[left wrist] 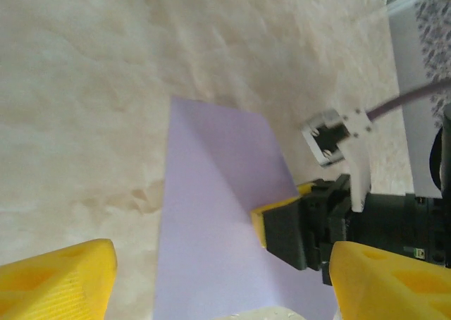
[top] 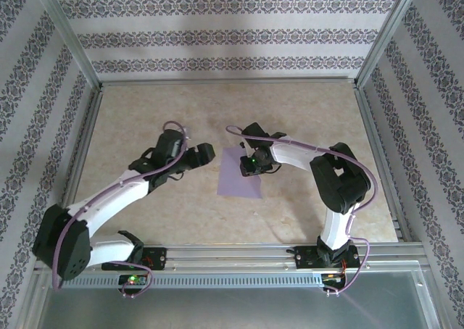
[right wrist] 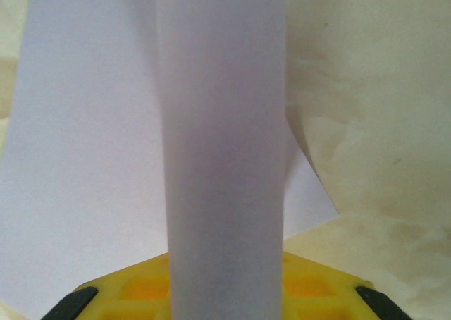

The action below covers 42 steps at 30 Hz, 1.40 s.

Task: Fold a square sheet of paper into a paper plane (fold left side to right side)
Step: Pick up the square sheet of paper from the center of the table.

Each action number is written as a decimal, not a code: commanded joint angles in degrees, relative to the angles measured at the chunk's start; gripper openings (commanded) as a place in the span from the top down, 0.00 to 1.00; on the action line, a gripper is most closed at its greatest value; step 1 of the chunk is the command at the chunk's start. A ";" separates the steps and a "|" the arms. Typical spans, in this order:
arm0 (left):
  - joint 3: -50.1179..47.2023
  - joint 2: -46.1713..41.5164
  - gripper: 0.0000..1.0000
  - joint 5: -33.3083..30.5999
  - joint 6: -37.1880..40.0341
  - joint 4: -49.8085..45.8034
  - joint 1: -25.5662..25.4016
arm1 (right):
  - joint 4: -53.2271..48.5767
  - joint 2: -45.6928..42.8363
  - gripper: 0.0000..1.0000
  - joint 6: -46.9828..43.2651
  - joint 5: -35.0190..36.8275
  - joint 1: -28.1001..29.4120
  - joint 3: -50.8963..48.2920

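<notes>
on the beige table point(top: 145, 119), right gripper point(top: 251, 164) pinching the lavender square paper sheet point(top: 238, 182) should align edges squarely; left gripper point(top: 205, 153) gapes.

Far table point(top: 217, 104) open, centre crowded.
Right gripper point(top: 252, 164) clamps the square sheet of paper point(top: 235, 180) at its right edge, blocking that side; left gripper point(top: 204, 153), jaws wide, hangs beside the left edge. Gap between them narrow.

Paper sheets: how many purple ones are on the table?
1. The square sheet of paper lies at the middle of the table, its right edge pinched by the right end effector.
</notes>
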 commanded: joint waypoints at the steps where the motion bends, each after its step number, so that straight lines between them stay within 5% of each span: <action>1: -5.27 -3.03 0.19 8.14 0.22 2.96 5.18 | 1.37 -2.25 0.74 -0.28 -2.92 -1.22 -1.33; 15: -14.24 -8.05 0.15 23.74 -3.66 18.44 14.92 | 6.87 -7.00 0.75 0.63 -17.50 -5.27 -4.85; 42: -1.26 -2.21 0.08 48.62 -1.74 37.25 11.42 | 7.94 -38.80 0.75 2.00 -51.04 -12.48 -6.63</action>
